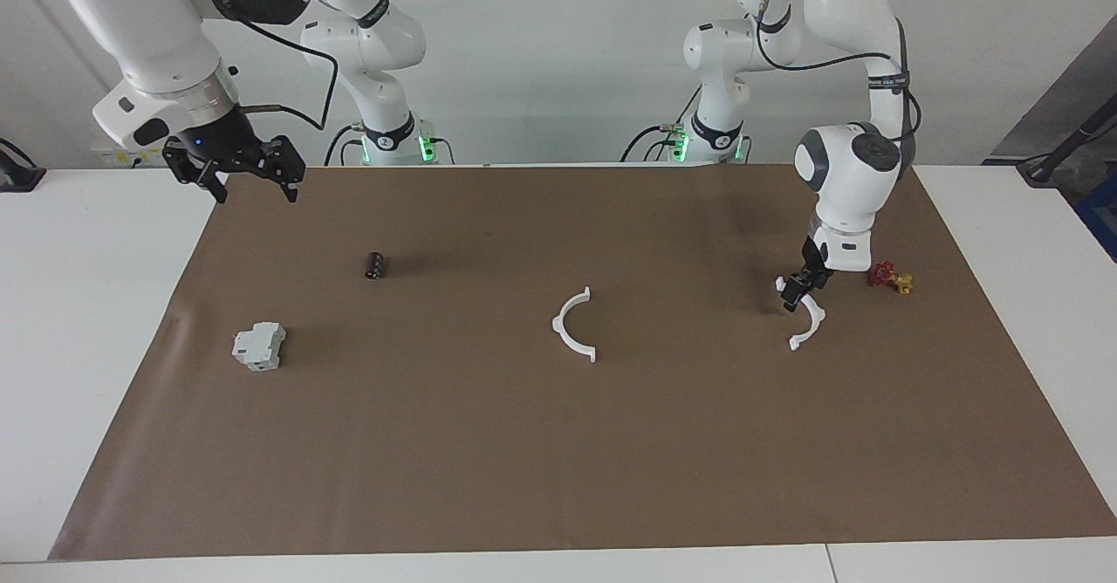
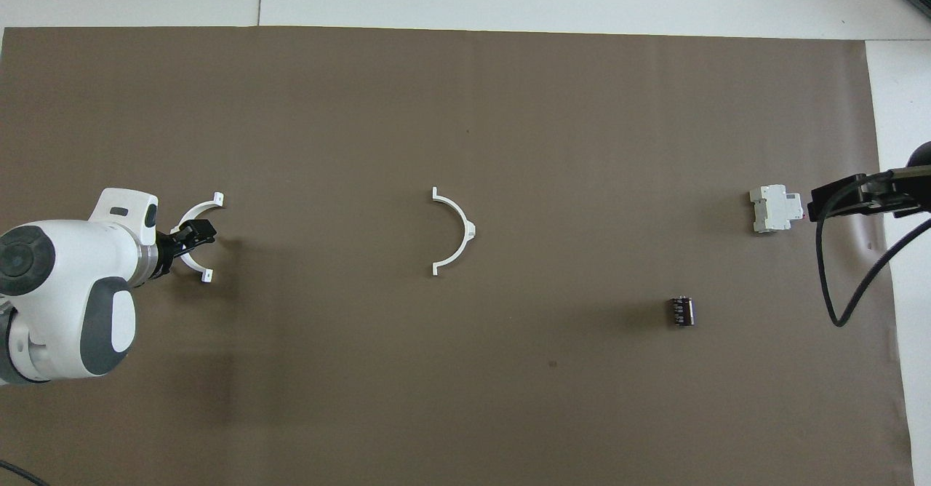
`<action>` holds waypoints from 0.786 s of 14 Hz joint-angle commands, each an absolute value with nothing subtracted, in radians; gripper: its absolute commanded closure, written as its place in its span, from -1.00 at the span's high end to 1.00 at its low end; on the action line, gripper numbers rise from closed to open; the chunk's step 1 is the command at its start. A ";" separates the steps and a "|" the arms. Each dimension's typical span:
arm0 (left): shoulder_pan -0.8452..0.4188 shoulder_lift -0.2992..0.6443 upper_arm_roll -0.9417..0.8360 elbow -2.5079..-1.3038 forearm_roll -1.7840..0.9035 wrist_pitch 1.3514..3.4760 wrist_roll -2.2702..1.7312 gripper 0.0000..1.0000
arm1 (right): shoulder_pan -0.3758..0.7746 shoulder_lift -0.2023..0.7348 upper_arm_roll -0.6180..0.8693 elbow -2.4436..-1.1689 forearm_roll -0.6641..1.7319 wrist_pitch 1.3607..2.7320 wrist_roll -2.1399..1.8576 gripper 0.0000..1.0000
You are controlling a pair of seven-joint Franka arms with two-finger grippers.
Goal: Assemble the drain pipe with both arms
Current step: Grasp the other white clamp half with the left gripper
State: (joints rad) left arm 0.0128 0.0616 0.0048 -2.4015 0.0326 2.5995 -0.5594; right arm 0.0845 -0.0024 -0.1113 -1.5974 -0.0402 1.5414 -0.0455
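Note:
One white half-ring of the drain pipe lies at the middle of the brown mat and also shows in the overhead view. The other half-ring lies toward the left arm's end, also seen from overhead. My left gripper is down at this half-ring, over the middle of its curve. My right gripper is open and empty, held high over the mat's edge at the right arm's end. From overhead it shows beside the grey block.
A small red-and-yellow valve piece lies beside the left gripper, toward the mat's edge. A light-grey boxy block and a small black cylinder lie toward the right arm's end.

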 commanded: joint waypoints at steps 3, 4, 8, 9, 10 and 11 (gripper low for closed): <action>0.005 0.072 0.014 -2.401 0.017 2.620 -0.499 0.87 | 0.078 0.005 -0.110 -1.588 -0.020 1.545 -0.044 1.00; 0.003 0.072 0.012 -2.401 0.017 2.620 -0.502 0.83 | 0.078 0.005 -0.110 -1.588 -0.020 1.545 -0.044 1.00; 0.003 0.072 0.014 -2.401 0.017 2.620 -0.499 0.50 | 0.078 0.005 -0.110 -1.589 -0.020 1.545 -0.044 1.00; 0.003 0.072 0.014 -2.401 0.017 2.620 -0.499 0.27 | 0.077 0.003 -0.110 -1.591 -0.020 1.545 -0.044 1.00; -0.001 0.072 0.014 -2.401 0.017 2.615 -0.499 -0.03 | 0.074 0.002 -0.110 -1.594 -0.020 1.545 -0.044 1.00; -0.006 0.072 0.014 -2.398 0.017 2.611 -0.497 -0.32 | 0.072 0.000 -0.110 -1.595 -0.020 1.545 -0.044 1.00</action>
State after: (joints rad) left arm 0.0120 0.0637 0.0043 -2.4014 0.0326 2.6001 -0.5190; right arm 0.0842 -0.0023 -0.1122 -1.5974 -0.0387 1.5414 -0.0455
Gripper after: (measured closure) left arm 0.454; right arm 0.000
